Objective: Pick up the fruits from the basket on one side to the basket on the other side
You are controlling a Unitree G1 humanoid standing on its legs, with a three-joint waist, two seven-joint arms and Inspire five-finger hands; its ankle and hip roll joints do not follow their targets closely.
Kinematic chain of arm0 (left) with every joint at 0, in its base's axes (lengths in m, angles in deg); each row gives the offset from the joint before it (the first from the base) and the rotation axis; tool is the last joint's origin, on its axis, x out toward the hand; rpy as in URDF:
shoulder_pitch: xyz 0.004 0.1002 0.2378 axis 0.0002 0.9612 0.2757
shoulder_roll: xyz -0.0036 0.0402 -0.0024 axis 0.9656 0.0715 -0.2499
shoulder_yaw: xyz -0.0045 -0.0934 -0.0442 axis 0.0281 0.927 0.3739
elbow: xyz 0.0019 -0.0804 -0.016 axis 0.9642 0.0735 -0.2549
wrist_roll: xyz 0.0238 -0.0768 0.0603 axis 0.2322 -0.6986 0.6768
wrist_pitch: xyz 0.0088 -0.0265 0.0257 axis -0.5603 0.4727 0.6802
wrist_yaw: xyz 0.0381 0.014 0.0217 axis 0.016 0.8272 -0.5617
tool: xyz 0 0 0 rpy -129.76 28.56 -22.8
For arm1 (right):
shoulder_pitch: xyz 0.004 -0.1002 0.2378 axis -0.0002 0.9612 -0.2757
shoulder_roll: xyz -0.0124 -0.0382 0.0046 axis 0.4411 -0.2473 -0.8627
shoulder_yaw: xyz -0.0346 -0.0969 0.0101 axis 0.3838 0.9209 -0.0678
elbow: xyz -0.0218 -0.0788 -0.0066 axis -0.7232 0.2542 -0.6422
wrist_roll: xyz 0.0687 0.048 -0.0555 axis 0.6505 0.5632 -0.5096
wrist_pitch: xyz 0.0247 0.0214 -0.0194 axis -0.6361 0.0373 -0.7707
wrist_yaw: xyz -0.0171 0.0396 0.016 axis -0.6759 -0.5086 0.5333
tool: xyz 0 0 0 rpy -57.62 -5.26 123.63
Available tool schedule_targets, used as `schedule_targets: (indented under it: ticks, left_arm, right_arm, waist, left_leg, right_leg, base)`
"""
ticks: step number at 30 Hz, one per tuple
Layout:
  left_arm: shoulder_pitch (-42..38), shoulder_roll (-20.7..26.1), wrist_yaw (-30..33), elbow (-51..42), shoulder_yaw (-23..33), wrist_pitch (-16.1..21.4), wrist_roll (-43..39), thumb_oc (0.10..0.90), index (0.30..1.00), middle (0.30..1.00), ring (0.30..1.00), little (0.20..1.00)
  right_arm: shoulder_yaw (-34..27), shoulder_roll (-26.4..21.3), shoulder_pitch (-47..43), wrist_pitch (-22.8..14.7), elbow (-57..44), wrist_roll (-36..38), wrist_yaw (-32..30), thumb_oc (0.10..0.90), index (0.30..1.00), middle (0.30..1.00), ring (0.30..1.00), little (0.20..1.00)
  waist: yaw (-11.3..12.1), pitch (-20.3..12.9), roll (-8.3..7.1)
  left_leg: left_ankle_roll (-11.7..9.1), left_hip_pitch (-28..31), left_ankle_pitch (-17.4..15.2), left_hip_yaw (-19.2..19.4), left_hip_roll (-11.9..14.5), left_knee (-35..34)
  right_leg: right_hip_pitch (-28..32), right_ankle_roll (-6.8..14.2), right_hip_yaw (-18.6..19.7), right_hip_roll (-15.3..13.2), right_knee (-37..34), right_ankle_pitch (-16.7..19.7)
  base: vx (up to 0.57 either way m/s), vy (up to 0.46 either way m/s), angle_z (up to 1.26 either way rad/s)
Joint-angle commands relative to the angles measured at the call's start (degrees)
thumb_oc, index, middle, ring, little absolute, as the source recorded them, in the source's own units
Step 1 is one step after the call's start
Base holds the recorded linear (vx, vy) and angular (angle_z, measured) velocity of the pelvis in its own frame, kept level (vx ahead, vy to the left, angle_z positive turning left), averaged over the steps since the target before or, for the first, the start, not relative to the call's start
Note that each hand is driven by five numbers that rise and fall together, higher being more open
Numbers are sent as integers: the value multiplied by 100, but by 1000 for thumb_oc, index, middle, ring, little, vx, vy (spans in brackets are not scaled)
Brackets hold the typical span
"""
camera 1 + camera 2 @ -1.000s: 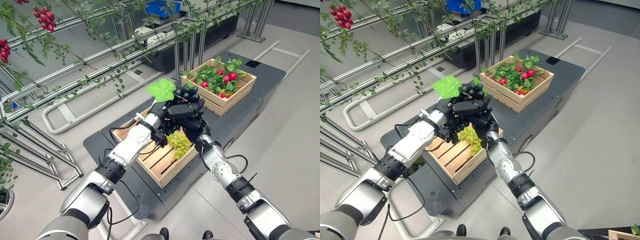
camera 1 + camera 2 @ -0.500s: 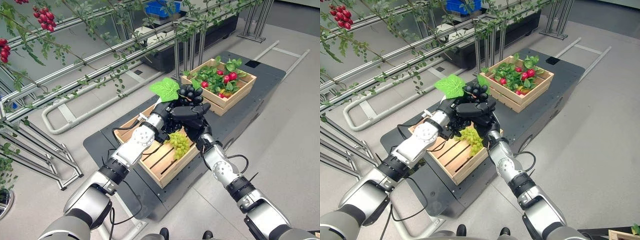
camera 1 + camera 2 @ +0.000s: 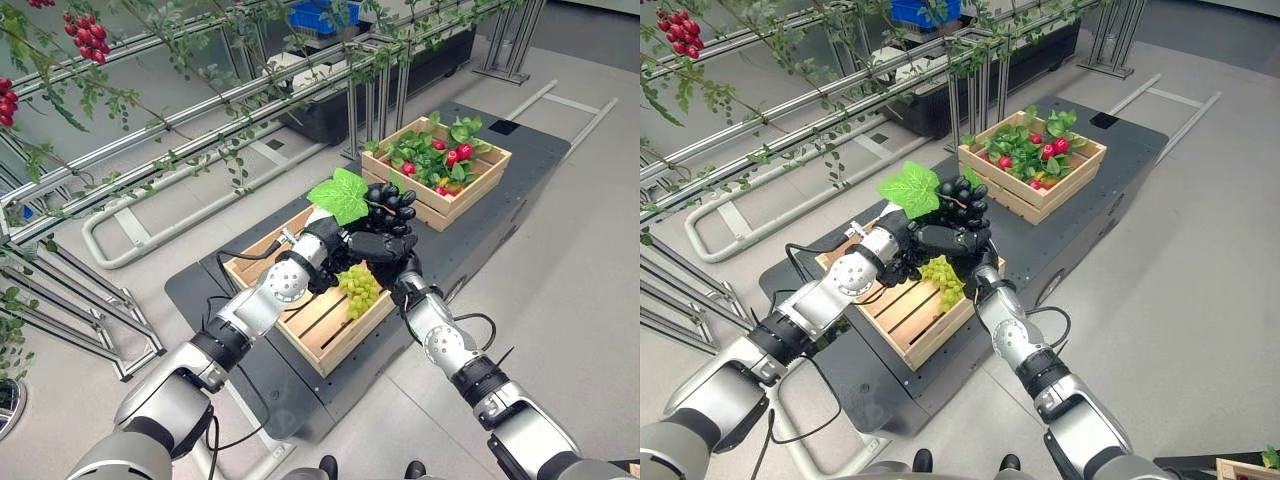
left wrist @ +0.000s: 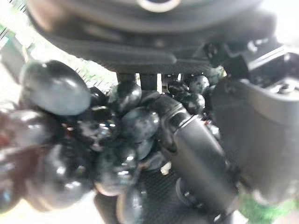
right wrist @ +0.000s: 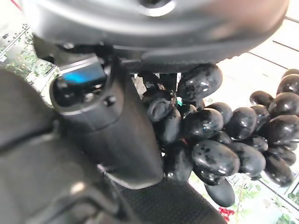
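Observation:
A bunch of black grapes [image 3: 392,202] with a big green leaf [image 3: 340,194] is held up between my two hands, above the far end of the near wooden crate [image 3: 322,332]. My left hand [image 3: 322,238] is open at the left of the bunch. From below and the right, my right hand [image 3: 383,246] closes its fingers on it. The left wrist view shows the dark grapes [image 4: 98,140] against a finger [image 4: 196,158]. In the right wrist view the grapes [image 5: 219,140] sit beside the thumb [image 5: 121,135]. A bunch of green grapes [image 3: 356,287] lies in the near crate.
A second wooden crate [image 3: 470,190] with red fruit [image 3: 455,155] and green leaves stands farther back to the right on the same dark platform [image 3: 480,240]. Metal rails with vines [image 3: 200,110] run across behind and to the left.
My left hand has opened, turned and come down a little beside the black grapes. The green grapes have stayed in place.

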Motion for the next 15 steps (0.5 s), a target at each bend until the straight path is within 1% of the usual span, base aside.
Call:
schedule_targets:
  ticks: [1, 3, 5, 6, 8, 12, 15]
  left_arm:
    - [-871, 1405, 1618, 1260, 701, -174, 947, 800, 900, 900, 900, 900]
    - [-799, 1531, 2203, 1048, 762, -8, 1401, 800, 900, 900, 900, 900]
    - [-759, 1547, 2346, 976, 795, 35, 1511, 800, 900, 900, 900, 900]
    - [-680, 1558, 2671, 858, 889, 156, 1713, 800, 900, 900, 900, 900]
    - [-570, 1538, 2993, 730, 1003, 275, 2012, 800, 900, 900, 900, 900]
    - [-500, 1500, 3401, 565, 1089, 434, 2497, 800, 900, 900, 900, 900]
    - [-464, 1521, 3531, 395, 1136, 503, 2710, 800, 900, 900, 900, 900]
  right_arm:
    - [-622, -171, 257, -592, -112, 327, 657, 400, 300, 300, 300, 300]
    - [-677, -178, 490, -570, -88, 367, 763, 400, 300, 300, 300, 300]
    - [-694, -172, 551, -557, -89, 373, 787, 400, 300, 300, 300, 300]
    - [-741, -168, 662, -518, -95, 362, 817, 400, 300, 300, 300, 300]
    - [-762, -143, 778, -499, -101, 350, 851, 400, 300, 300, 300, 300]
    - [-783, -102, 891, -471, -91, 319, 907, 400, 300, 300, 300, 300]
    - [-794, -76, 963, -441, -96, 306, 919, 400, 300, 300, 300, 300]
  waist:
    - [-125, -816, -219]
    - [-127, -822, -230]
    - [-128, -827, -234]
    - [-132, -829, -240]
    - [-134, -843, -251]
    - [-141, -859, -264]
    - [-148, -873, -272]
  left_leg:
    - [-68, -232, -381, -31, -154, 3]
    - [-71, -240, -385, -23, -150, 3]
    - [-72, -242, -386, -26, -150, 3]
    - [-73, -242, -388, -33, -152, 3]
    - [-80, -235, -393, -33, -155, 3]
    - [-79, -231, -402, -42, -165, 3]
    - [-77, -226, -409, -44, -170, 3]
  right_leg:
    - [169, 7, 15, -216, 6, -387]
    - [163, 6, 2, -216, 6, -389]
    - [160, 3, -2, -215, 6, -390]
    - [160, -5, -6, -210, 6, -390]
    - [174, -9, -10, -208, 6, -400]
    - [185, -17, -18, -207, 6, -412]
    - [188, -18, -19, -204, 6, -415]
  base:
    - [0, 0, 0]
    - [0, 0, 0]
    - [0, 0, 0]
    - [0, 0, 0]
    - [0, 0, 0]
    - [0, 0, 0]
    - [0, 0, 0]
